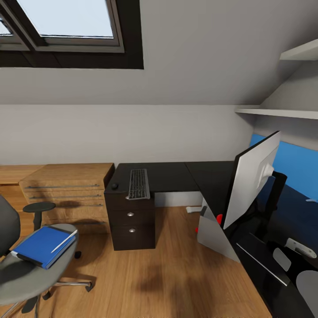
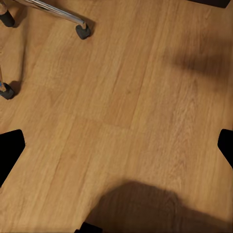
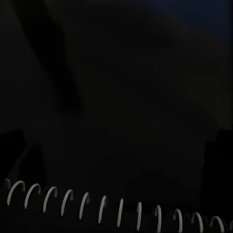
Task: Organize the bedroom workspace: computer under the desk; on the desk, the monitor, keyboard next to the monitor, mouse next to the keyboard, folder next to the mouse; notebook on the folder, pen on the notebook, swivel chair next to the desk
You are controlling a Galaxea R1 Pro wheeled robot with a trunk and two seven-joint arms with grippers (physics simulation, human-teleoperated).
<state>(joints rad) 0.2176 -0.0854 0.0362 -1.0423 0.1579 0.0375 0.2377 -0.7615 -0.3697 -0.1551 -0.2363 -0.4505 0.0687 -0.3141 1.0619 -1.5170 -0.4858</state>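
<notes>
While your left fingers [image 2: 9, 153] stand wide apart over bare floor [image 2: 126, 107], the folder [image 1: 42, 245] lies on the chair [image 1: 31, 274] seat with the pen [image 1: 64, 240] on it; keyboard [image 1: 139, 183] and mouse [image 1: 115, 186] sit side by side on the desk [image 1: 176, 174], the monitor [image 1: 249, 181] near its corner. You cannot tell the right fingers' state above the notebook [image 3: 116, 208] spiral.

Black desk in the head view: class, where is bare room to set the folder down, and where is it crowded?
The black L-shaped desk is bare between the grey keyboard and the white-backed monitor, across the corner. Left of the keyboard only a narrow strip remains, holding the small black mouse. The near right end, beside the monitor's stand, looks crowded.
</notes>
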